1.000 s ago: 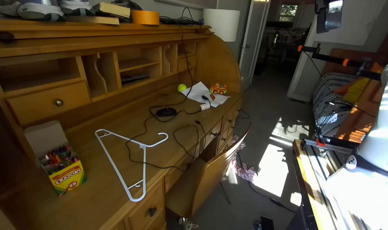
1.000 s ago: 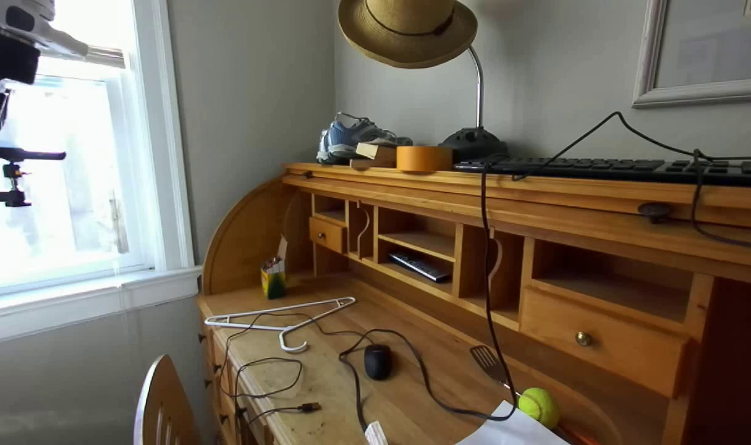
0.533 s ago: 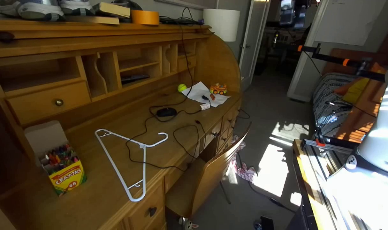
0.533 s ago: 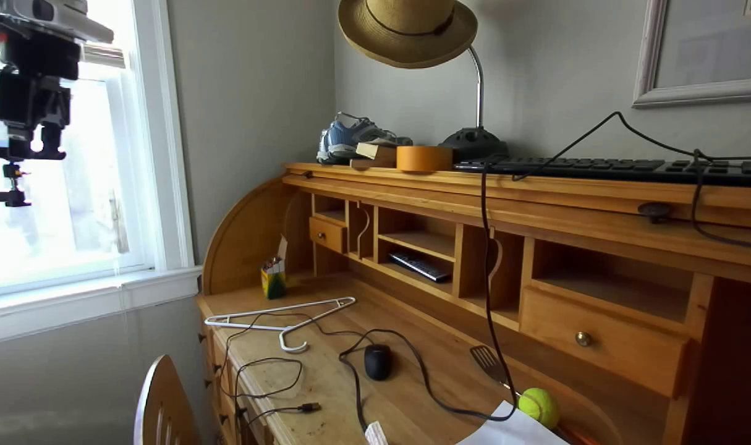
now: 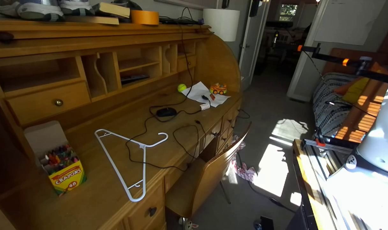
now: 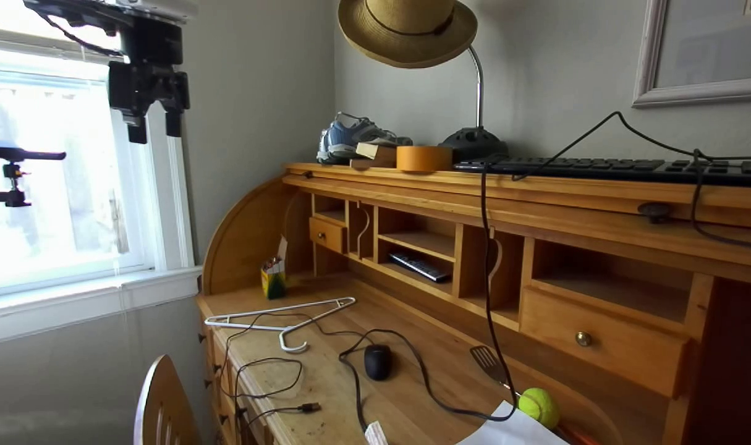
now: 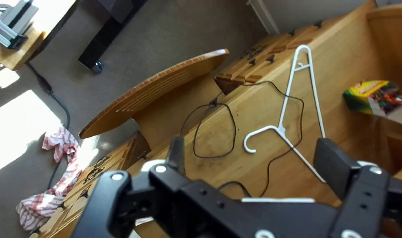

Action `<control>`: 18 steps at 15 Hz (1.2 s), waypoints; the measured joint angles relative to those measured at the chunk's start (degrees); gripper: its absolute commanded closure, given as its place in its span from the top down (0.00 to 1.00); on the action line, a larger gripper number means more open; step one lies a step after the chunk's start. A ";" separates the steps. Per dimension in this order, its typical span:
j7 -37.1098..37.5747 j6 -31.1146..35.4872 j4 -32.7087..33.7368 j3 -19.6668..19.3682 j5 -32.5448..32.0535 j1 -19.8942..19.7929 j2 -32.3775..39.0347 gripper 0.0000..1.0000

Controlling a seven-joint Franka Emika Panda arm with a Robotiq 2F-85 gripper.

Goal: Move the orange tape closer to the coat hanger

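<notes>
Hanging empty and spread wide, the jaws stand well apart from the orange tape [image 6: 424, 159], which rests on the upper ledge [image 6: 560, 193]; the coat hanger [image 7: 281, 129] lies well below them on the surface [image 7: 253, 109]. Seemingly nothing is done: grasping, carrying and lowering remain.

High on the desk [image 5: 126, 120], close by the front edge of its top and well in from both corners, I see the orange tape [image 6: 424, 159], a smooth, wide roll lying flat. Lower down, well apart from it, the coat hanger [image 7: 281, 129], thin and white, lies flat, hook toward the desk's right edge as you face it, one tip reaching the front edge.
</notes>
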 measured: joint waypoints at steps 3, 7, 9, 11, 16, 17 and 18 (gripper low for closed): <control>5.49 4.10 6.64 -1.62 2.32 -0.47 6.25 1.00; 13.70 14.41 12.54 -2.59 2.57 -0.48 13.29 1.00; 18.08 19.62 14.53 -2.99 1.63 -0.48 16.29 1.00; 18.19 20.27 15.10 -3.40 1.56 -0.21 17.44 1.00; 18.18 20.21 15.11 -3.47 1.56 0.08 16.89 1.00; 18.18 20.21 15.11 -3.52 1.56 0.15 16.90 1.00; 18.56 20.22 15.33 -3.63 1.54 0.17 17.12 1.00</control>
